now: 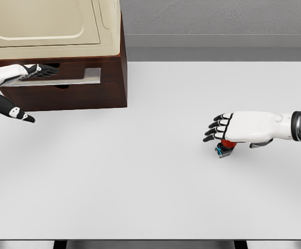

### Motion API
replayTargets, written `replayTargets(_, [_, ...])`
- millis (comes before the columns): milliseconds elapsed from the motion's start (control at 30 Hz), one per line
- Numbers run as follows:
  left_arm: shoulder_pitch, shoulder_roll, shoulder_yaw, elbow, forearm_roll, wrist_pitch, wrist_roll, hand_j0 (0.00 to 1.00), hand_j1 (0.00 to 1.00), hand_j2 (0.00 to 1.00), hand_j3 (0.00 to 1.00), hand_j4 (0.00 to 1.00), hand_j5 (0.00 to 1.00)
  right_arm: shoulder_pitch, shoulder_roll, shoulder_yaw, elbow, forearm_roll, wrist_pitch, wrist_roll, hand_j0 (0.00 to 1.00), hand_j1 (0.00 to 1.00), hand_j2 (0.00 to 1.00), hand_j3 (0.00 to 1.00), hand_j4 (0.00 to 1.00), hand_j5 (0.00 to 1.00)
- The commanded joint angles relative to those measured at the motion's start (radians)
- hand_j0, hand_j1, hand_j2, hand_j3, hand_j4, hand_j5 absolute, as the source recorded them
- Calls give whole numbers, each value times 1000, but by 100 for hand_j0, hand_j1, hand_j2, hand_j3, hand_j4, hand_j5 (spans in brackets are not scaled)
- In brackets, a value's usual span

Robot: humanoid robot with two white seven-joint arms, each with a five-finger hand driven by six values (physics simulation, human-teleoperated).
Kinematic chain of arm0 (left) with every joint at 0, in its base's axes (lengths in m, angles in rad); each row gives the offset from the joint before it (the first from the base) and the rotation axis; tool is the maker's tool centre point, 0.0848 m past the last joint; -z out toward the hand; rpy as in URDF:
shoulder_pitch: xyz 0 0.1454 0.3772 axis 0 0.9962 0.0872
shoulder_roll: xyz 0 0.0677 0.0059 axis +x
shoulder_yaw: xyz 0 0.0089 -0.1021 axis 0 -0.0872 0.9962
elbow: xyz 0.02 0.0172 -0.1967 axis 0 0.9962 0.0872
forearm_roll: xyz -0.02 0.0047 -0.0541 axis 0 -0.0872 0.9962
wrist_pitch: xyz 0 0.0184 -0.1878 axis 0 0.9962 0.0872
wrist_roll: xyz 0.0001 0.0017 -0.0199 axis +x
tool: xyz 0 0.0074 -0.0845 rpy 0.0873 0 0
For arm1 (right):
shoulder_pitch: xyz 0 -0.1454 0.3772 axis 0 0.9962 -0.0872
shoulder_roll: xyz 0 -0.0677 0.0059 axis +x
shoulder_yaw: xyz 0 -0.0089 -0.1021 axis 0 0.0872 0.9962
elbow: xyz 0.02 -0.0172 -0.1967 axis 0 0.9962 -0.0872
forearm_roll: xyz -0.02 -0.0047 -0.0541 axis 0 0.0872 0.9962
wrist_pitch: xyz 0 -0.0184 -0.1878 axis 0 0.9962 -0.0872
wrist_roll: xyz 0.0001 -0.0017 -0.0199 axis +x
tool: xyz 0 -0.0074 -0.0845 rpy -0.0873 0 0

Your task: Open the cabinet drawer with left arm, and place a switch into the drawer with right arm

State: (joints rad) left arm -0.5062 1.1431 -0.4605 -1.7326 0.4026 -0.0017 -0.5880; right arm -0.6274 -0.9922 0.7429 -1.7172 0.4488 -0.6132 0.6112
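At the far left, the cabinet [88, 88] sits on the white surface [140, 181] with a cream appliance [52, 26] on top. Its drawer [62, 78] shows a dark brown front and a pale handle bar across it — slightly open at most, by my guess. The left hand [31, 71] is at that handle, fingers over the bar, presumably to hook and pull; whether they actually grip it, I cannot tell.

Well to the right, the right hand [228, 129] hovers palm down, fingers extended and loosely spread, holding nothing. The switch [224, 147] — small, red and blue — lies on the surface directly beneath the palm, partly hidden by it. That placement suggests the hand is lined up to drop and close on the switch once the drawer gives room.
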Motion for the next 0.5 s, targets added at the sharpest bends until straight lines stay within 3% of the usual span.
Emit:
replayTargets(0, [0, 0, 0, 14, -21, 2, 13, 100, 100, 100, 100, 100, 100, 0, 3, 9, -1, 1, 2, 0, 100, 100, 100, 100, 100, 100])
replayTargets(467, [6, -43, -15, 54, -68, 0, 23, 100, 100, 100, 100, 100, 100, 0, 4, 15, -1, 14, 2, 0, 100, 100, 100, 100, 100, 100])
